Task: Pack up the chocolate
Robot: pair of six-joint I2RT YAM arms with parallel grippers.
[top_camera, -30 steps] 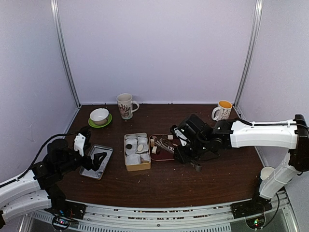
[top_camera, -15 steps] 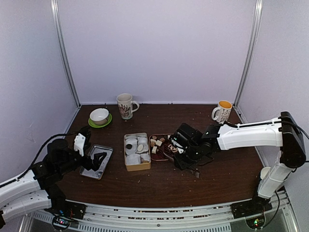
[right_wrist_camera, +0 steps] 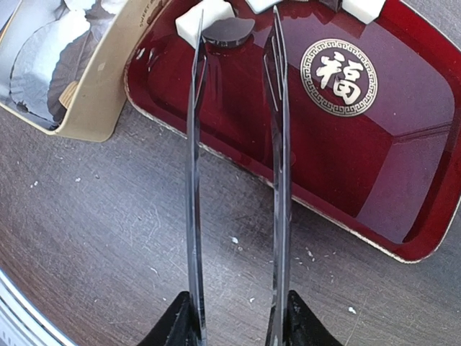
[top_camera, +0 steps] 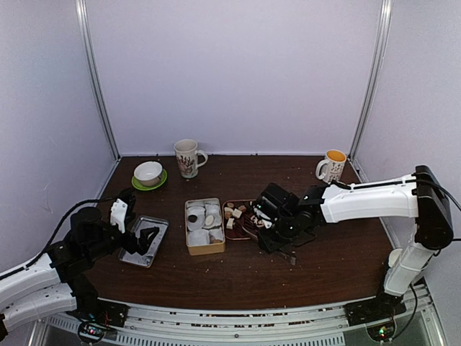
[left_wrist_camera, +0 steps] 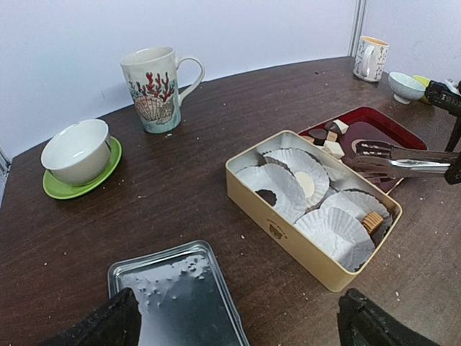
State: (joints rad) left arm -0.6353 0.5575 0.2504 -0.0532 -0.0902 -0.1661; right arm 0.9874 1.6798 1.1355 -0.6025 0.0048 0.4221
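We note a dark red tray (right_wrist_camera: 403,144) bearing a gold emblem (right_wrist_camera: 339,77), a cream tin (left_wrist_camera: 288,241), a coral-printed white mug (left_wrist_camera: 153,90), a green saucer (left_wrist_camera: 56,191).

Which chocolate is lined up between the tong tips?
The dark brown piece, in the gap between the tips of the tongs on the red tray; the white cubes sit beside or past the blades.

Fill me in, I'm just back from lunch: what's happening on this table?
The right gripper holds metal tongs, their tips either side of a dark round chocolate on the red tray, not yet pinched. The left gripper hangs open over the tin lid. The tin of paper cups beside the tray already holds a few chocolates.
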